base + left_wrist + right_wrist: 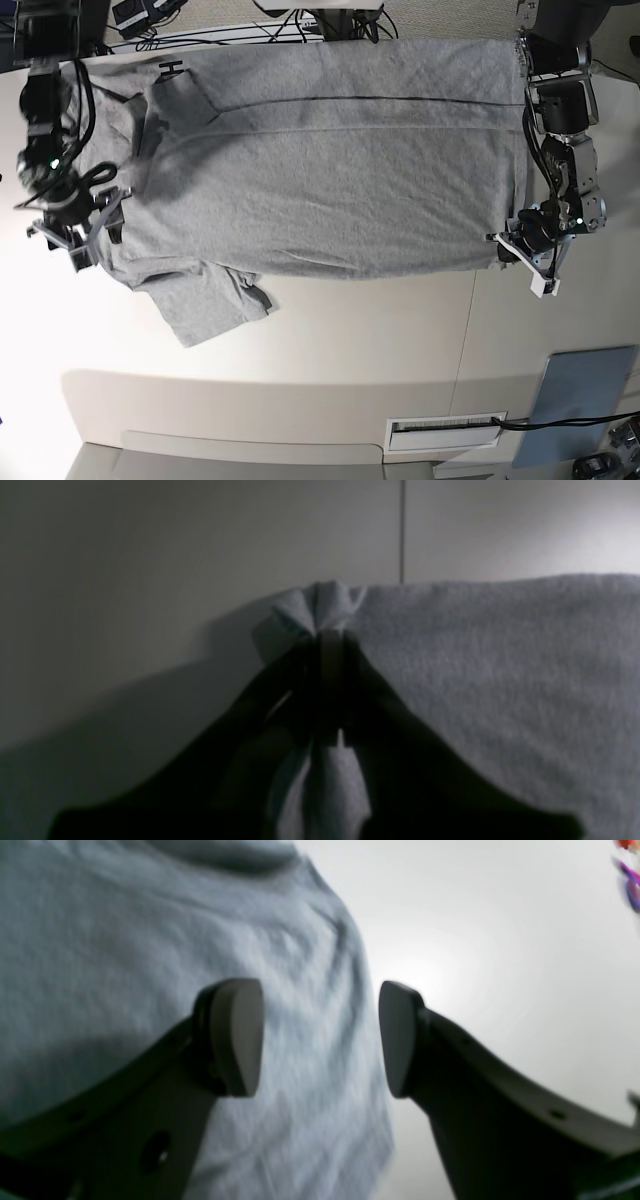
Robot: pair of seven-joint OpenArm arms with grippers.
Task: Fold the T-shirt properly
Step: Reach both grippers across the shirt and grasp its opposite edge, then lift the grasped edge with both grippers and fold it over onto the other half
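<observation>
My left tool (pixel 330 640) pinched the T-shirt (pixel 330 170) hem corner; the right tool (pixel 320 1037) hung spread over the shoulder edge, needing to close next.

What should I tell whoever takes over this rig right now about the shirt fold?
Left gripper: shut on the T-shirt, pinching a bunched corner of its edge, on the right of the base view.
Right gripper: open, fingers straddling the shirt's edge at the other end, nothing held.
Shirt: spread mostly flat across the table, one sleeve sticking out toward the near side. A blue-grey pad lies apart near the table's corner.
Done: one corner grasped.
Left: close the right gripper on its edge, then probably lift both ends and make the folds. The sleeve has not been tucked.
</observation>
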